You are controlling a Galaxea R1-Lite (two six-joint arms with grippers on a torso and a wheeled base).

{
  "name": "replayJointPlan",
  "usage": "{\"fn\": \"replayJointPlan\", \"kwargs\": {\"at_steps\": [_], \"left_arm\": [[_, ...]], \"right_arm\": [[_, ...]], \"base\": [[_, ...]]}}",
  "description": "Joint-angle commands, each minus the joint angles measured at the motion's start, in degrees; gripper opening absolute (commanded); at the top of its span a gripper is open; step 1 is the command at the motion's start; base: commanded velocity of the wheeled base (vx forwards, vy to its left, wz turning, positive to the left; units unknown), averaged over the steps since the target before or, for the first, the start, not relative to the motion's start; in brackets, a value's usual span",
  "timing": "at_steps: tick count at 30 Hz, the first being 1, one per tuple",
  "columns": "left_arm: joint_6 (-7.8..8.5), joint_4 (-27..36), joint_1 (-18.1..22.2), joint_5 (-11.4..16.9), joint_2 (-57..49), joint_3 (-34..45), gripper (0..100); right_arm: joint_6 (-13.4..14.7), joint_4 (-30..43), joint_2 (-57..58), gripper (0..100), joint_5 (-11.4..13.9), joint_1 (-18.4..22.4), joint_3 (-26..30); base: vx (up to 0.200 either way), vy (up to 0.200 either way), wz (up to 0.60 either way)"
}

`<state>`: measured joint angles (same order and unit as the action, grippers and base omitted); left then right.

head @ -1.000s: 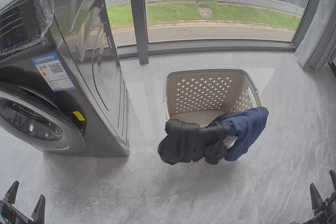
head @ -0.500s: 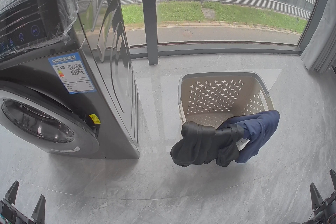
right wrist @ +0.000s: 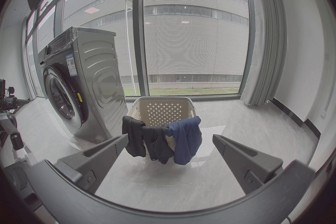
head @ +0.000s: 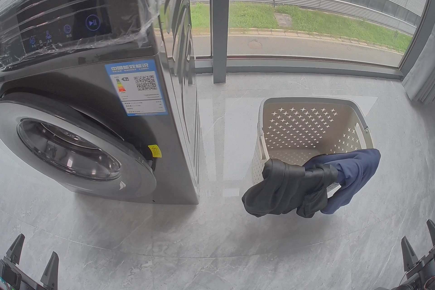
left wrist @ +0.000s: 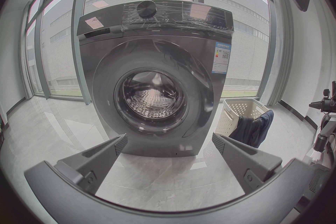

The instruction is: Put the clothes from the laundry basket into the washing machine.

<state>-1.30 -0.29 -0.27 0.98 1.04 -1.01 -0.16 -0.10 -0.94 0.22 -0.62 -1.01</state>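
right now a limp black garment [head: 283, 189] and a navy blue garment [head: 355, 173] hang side by side over the near rim of a cream plastic laundry basket [head: 312, 101] with star-shaped holes in its walls. the two touch each other, the black one on the washer's side, and most of each drapes down the outside of the basket. the basket stands on the pale grey stone-look floor [head: 204, 232], toward the floor's window edge. it is just to the right of a dark grey front-loading washing machine [head: 68, 78] and apart from it. the machine's steel drum shows through the glass of its round door [head: 68, 155]. clear plastic film covers its control panel [head: 77, 19], a blue and white label [head: 138, 87] sits on its front, and a small yellow sticker [head: 155, 151] lies beside the door.

the left gripper [head: 32, 254] is low at the near left, facing the washer door. the right gripper [head: 418, 241] is low at the near right, facing the basket. both have their fingers spread wide with nothing between them, well apart from the clothes.

behind stands a tall glass window wall [head: 317, 1], with a grey curtain [right wrist: 266, 42] at its right end.
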Motion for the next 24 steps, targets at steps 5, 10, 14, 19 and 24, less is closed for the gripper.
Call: {"fn": "replayJointPlan", "kwargs": {"at_steps": [5,10,14,19,24], "left_arm": [[-0.01,0.0,-0.1,0.0,-0.9,1.0,100],[-0.01,-0.1,0.0,0.0,-0.9,1.0,100],[0.07,0.0,0.0,0.0,-0.9,1.0,100],[0.07,0.0,0.0,0.0,-0.9,1.0,100],[-0.01,0.0,0.0,0.0,-0.9,1.0,100]], "right_arm": [[0.0,0.0,0.4,100,0.0,0.0,1.0],[0.0,0.0,0.4,100,0.0,0.0,1.0],[0.0,0.0,0.4,100,0.0,0.0,1.0],[0.0,0.0,0.4,100,0.0,0.0,1.0],[0.0,0.0,0.4,100,0.0,0.0,1.0]], "base": [[0.000,0.200,0.00],[0.000,0.200,0.00],[0.000,0.100,0.00],[0.000,0.000,0.00],[0.000,0.000,0.00]]}}
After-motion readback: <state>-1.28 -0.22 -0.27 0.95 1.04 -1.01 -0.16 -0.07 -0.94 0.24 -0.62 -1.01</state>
